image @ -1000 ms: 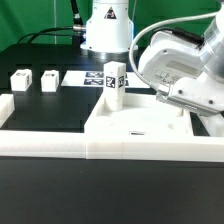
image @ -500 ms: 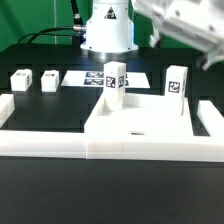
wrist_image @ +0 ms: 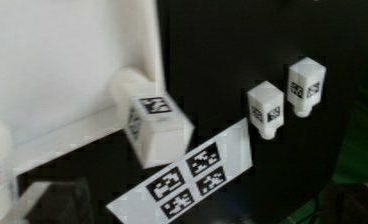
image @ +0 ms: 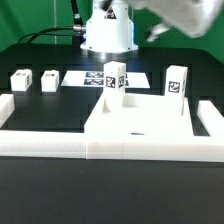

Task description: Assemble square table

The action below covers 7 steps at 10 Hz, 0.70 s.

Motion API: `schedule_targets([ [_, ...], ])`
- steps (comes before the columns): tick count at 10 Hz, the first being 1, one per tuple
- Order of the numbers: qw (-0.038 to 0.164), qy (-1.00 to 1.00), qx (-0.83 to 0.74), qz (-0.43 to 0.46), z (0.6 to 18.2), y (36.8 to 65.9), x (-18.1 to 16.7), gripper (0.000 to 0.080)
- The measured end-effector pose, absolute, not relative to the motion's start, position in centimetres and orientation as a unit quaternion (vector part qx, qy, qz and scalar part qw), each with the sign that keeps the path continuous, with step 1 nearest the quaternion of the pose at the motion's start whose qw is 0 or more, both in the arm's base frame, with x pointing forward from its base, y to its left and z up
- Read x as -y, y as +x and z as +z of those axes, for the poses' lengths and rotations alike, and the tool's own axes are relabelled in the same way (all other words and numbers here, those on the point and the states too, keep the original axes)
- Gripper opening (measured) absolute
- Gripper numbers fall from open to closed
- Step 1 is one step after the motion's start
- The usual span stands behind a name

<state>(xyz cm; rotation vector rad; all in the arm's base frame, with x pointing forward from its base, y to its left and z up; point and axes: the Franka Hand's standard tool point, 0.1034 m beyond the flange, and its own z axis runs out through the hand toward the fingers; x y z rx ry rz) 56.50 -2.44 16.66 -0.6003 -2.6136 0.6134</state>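
The square table (image: 135, 125) is sitting half-built in the lower centre of the exterior view, its slab lying against the border wall (image: 40, 142). At upper left we are seeing the outer loose leg (image: 18, 78) and the inner loose leg (image: 49, 79) lying on the black work surface (image: 40, 108), near each other but apart. Next comes the marker board (image: 85, 77). Then the centre leg (image: 114, 82) is standing upright on the slab's far-left corner, and the right leg (image: 177, 84) on its far-right corner. How firmly either is seated we cannot tell.

At upper right the arm (image: 185, 15) is hanging blurred above everything. The gripper is standing fully spread and carrying nothing, though its fingers are not showing clearly in either view.

We are judging that a loose leg comes next. Travelling leftward too low, the arm could be clipping the standing legs. Descending off-centre, the wide jaws could be knocking the neighbouring loose leg.
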Motion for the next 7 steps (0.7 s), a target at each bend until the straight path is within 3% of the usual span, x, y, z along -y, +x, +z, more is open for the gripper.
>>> schedule_targets([
  [1, 0.177, -0.252, 0.925, 0.220, 16.8, 56.8, 3.5, 0.0649],
  [6, 0.141, -0.402, 0.870, 0.248, 16.5, 56.7, 3.1, 0.0649],
  [7, 0.138, -0.449, 0.848, 0.245, 16.7, 56.1, 4.5, 0.0649],
])
